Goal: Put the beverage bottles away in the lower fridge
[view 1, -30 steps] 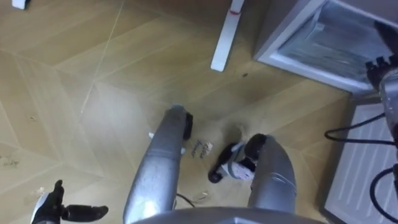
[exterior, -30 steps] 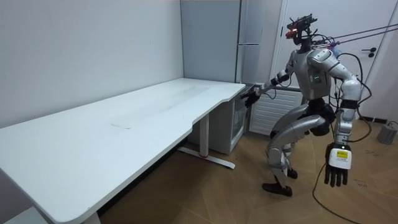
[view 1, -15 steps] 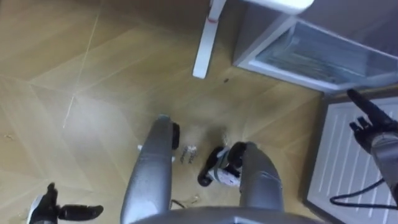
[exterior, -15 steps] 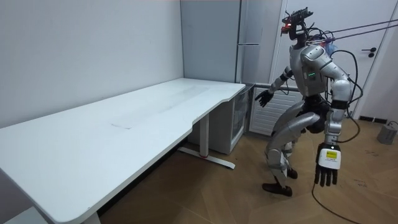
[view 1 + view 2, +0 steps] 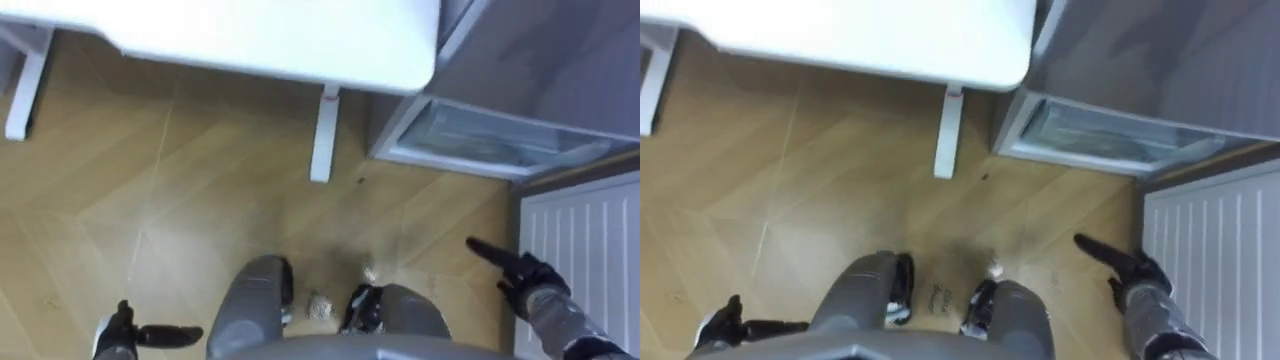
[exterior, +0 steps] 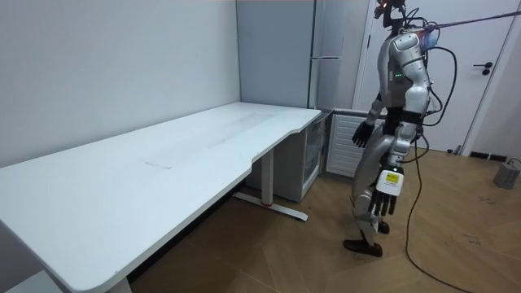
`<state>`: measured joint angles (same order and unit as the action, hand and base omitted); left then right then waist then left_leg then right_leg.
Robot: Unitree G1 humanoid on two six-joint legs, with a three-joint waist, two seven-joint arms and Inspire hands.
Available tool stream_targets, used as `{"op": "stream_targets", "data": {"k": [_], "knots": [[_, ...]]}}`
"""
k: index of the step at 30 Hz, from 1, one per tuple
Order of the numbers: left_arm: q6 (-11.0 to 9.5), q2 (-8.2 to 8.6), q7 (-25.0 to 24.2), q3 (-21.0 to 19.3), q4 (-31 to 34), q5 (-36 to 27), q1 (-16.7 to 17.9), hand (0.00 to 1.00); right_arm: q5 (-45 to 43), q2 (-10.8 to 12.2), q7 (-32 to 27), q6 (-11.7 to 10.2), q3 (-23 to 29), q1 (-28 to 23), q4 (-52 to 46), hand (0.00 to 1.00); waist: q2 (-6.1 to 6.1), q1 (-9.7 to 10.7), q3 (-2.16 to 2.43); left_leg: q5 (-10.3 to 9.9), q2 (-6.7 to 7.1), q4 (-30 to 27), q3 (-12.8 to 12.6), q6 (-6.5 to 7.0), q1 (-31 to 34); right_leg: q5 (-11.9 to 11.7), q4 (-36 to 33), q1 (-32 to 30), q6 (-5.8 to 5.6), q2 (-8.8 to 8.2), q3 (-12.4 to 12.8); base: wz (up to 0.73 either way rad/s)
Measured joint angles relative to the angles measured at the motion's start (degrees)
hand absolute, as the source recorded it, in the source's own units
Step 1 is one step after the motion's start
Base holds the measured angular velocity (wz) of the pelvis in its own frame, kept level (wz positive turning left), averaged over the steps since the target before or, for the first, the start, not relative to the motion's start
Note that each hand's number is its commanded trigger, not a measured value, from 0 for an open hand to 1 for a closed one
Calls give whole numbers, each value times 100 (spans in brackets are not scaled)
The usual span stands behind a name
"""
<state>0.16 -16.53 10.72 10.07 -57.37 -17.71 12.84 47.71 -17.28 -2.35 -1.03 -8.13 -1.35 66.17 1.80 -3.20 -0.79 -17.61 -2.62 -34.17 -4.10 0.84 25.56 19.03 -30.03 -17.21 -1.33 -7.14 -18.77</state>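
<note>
The robot stands upright on the wooden floor [image 5: 200, 200]. Its left hand [image 5: 125, 335] hangs low, fingers straight and empty. Its right hand [image 5: 525, 278] hangs low, slightly forward, fingers extended, holding nothing. Beyond it, the lower fridge [image 5: 480, 140] sits just beside the white surface's [image 5: 250, 35] leg [image 5: 322, 135].

White desk [image 5: 840, 30] spans 10 to 12 o'clock. One white desk leg [image 5: 948, 130] stands on the wood floor [image 5: 790, 200] just above centre. Grey lower fridge [image 5: 1110, 135] at 2 o'clock, glassy front; open or closed unclear. White ribbed panel [image 5: 1215, 240] at 4 o'clock. Right robot hand [image 5: 1132, 270] just beside the panel, fingers straight, pointing toward 10 o'clock. Left robot hand [image 5: 732, 322] at 8 o'clock, fingers extended.
</note>
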Motion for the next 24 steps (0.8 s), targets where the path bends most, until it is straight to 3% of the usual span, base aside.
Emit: {"op": "stream_targets", "data": {"k": [3, 7, 13, 16, 19, 24], "knots": [[-18, 168, -2, -116, -91, 125, 28, 0, -461, 100, 15, 2, 35, -348, 91, 0, 33, 18, 16, 35, 36, 444, -120, -10, -609, -109, 457, 550, -60, 48, 63, -13], [-6, 197, -2, -186, -222, 293, 82, 0, -853, 219, 117, 72, 53, -686, 169, 0, 49, 35, 39, 75, 34, 928, -185, -52, -1246, -320, 1129, 1242, -94, 172, 56, -8], [32, 337, 3, -371, -260, 722, 153, 0, -1635, 482, 229, 192, 58, -731, 339, 0, 90, 151, 55, 119, 99, 1328, -199, -96, -1965, -404, 1613, 1916, -121, 215, 61, -1], [32, 428, -11, -373, -257, 876, 159, 0, -1738, 539, 228, 195, 58, -734, 355, 0, 83, 149, 36, 120, 129, 1509, -233, -97, -2338, -414, 1758, 2247, -137, 217, 155, -7], [38, 441, -14, -399, -243, 997, 218, 0, -1911, 567, 197, 200, 76, -742, 316, 0, 42, 153, 31, 123, 127, 1598, -298, -103, -2541, -414, 1762, 2377, -137, 217, 204, -12], [170, 472, -17, -914, -229, 1342, 256, 0, -2303, 585, 157, 240, 296, -751, 279, 0, 47, 142, 36, 130, 128, 1673, -374, -116, -2689, -429, 1847, 2462, -159, 233, 407, -14]]}}
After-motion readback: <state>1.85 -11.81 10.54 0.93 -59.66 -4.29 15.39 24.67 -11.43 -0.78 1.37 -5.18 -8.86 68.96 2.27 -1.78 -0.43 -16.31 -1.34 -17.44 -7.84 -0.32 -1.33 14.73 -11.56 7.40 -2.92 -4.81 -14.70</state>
